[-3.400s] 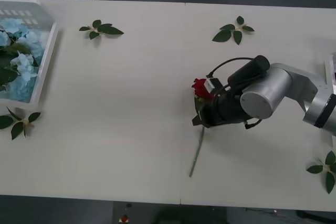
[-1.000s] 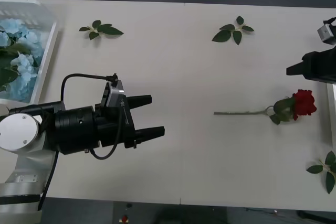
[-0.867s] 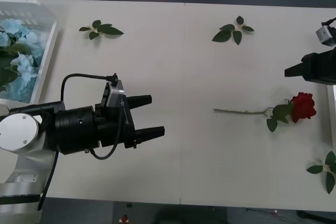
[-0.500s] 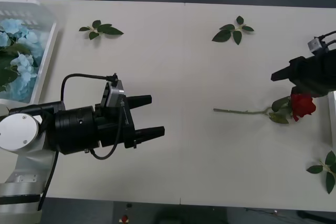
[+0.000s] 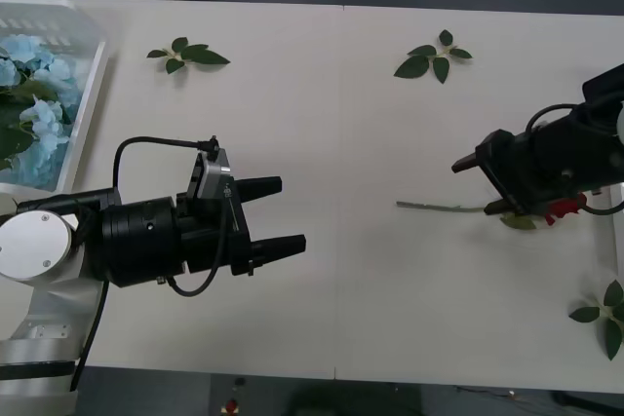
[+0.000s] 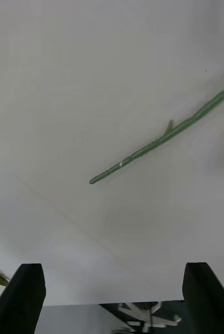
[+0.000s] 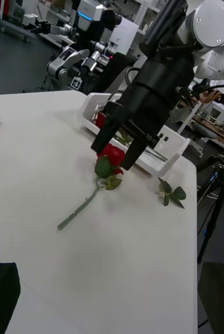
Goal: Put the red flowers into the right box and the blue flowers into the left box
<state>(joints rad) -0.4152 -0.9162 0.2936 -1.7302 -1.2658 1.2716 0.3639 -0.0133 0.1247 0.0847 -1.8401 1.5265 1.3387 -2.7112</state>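
Red flower (image 5: 565, 208) lies beneath open right pincer (image 5: 480, 185).

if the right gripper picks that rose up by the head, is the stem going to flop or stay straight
The rose lies flat, its thin stem nearly straight, so it likely stays fairly stiff, sagging only slightly. The head looks bulky against the stem, so it may swing. The open right gripper sits over the soft head, which may squash.

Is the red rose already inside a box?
No, the red rose lies on the table, under the open right gripper.
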